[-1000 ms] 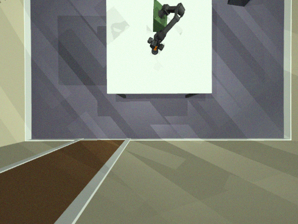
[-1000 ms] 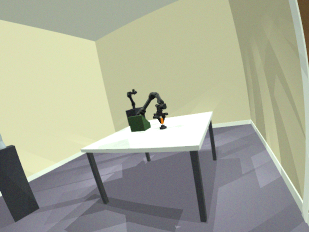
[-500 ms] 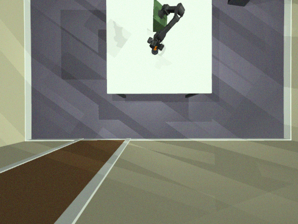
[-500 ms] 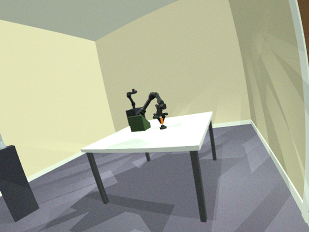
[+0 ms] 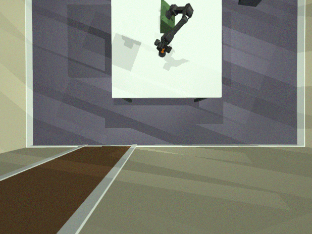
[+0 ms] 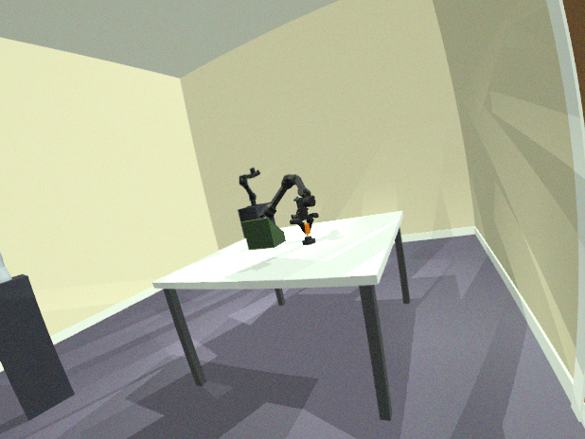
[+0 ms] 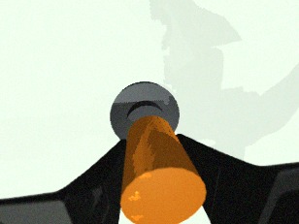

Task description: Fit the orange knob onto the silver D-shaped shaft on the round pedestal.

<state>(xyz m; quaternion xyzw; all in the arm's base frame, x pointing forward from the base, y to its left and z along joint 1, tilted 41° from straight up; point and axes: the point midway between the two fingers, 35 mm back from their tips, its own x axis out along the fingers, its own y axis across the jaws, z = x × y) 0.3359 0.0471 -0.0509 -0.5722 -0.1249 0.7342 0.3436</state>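
My gripper is shut on the orange knob and holds it upright. In the wrist view the knob stands right over the round dark grey pedestal. The knob's lower end covers the middle of the pedestal, so the silver shaft is hidden. In the exterior view the knob sits a little above the pedestal. I cannot tell whether the knob's hole touches the shaft.
The white table carries a green box at the arm's base, behind the pedestal. A dark cabinet stands on the floor at the far left.
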